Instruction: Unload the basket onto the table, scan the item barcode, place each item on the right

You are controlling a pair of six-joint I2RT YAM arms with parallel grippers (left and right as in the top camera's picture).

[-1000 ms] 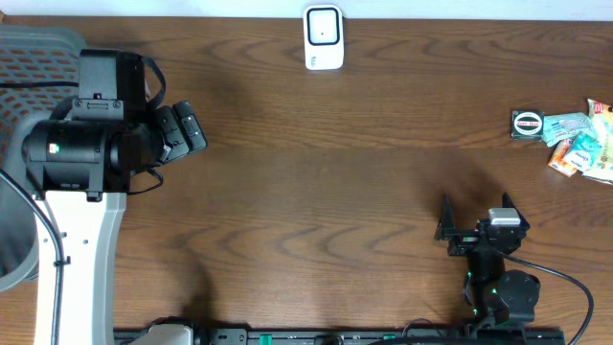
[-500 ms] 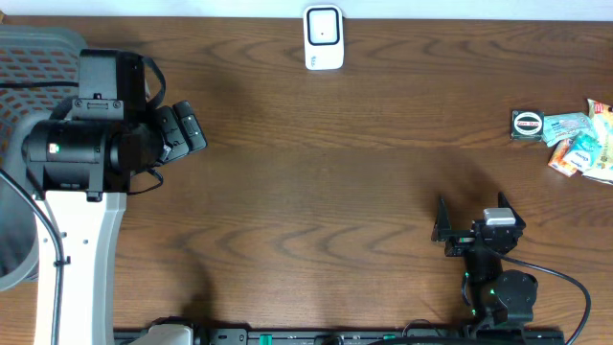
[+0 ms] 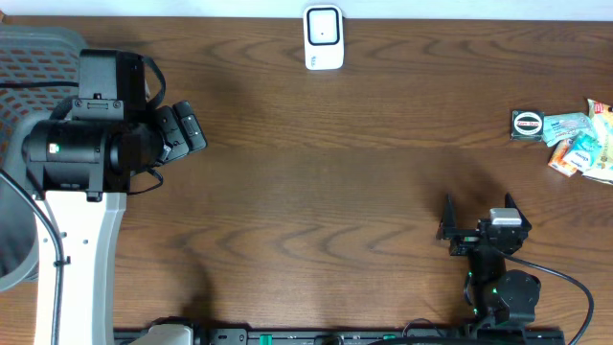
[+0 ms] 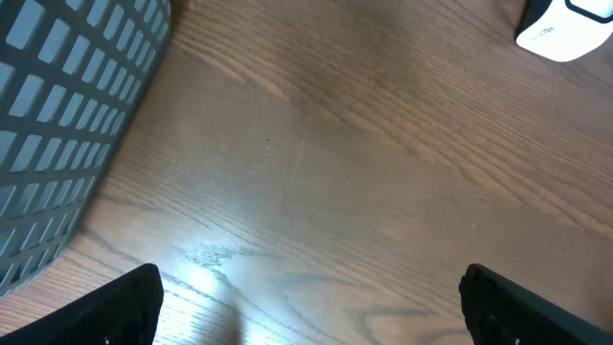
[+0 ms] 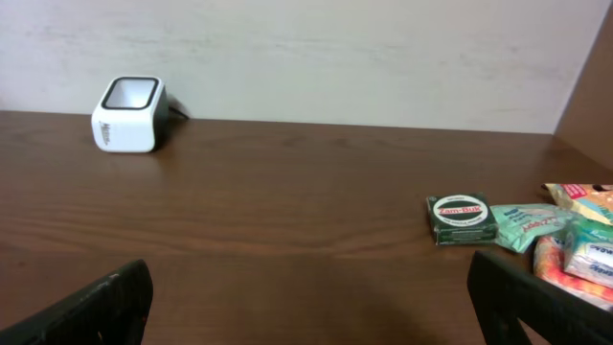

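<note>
The white scanner [image 3: 324,38] stands centred at the far edge of the table [image 3: 335,182]. A dark tin [image 3: 528,125] and several packets [image 3: 579,146] lie together at the right edge. The right gripper [image 3: 476,216], jaws apart, sits well apart from them.

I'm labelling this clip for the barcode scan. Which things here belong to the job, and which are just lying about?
For the job:
- white scanner at the table's far edge
- green tin and the coloured packets beside it, likely the items to scan

Lying about:
- grey mesh basket on the left; no scanning role visible
</note>
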